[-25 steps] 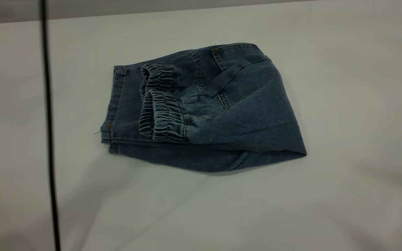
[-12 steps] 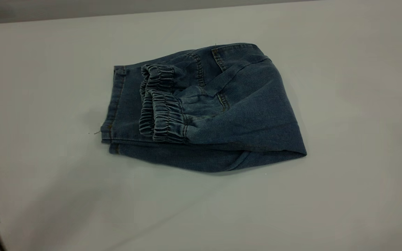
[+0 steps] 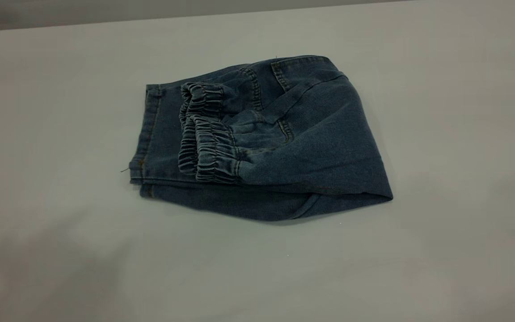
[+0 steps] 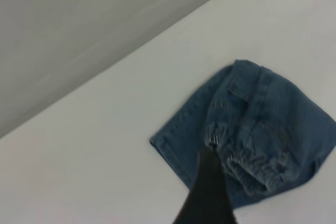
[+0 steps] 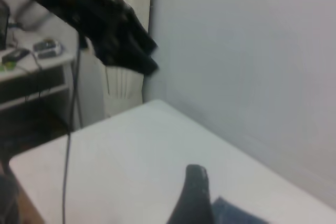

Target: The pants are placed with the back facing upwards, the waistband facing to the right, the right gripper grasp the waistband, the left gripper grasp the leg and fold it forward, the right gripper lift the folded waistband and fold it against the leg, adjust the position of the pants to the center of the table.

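From my station this looks like a robotics lab or test room, not a home. The table is broad and covered with a smooth pale cloth, and nothing domestic stands around it. Behind its far edge I see only a plain light wall. Past one corner of the table, in the right wrist view, there is a side desk with small devices on it and a loose black cable hanging down, and a white ribbed unit stands against the wall. A black robot arm reaches in above that corner.
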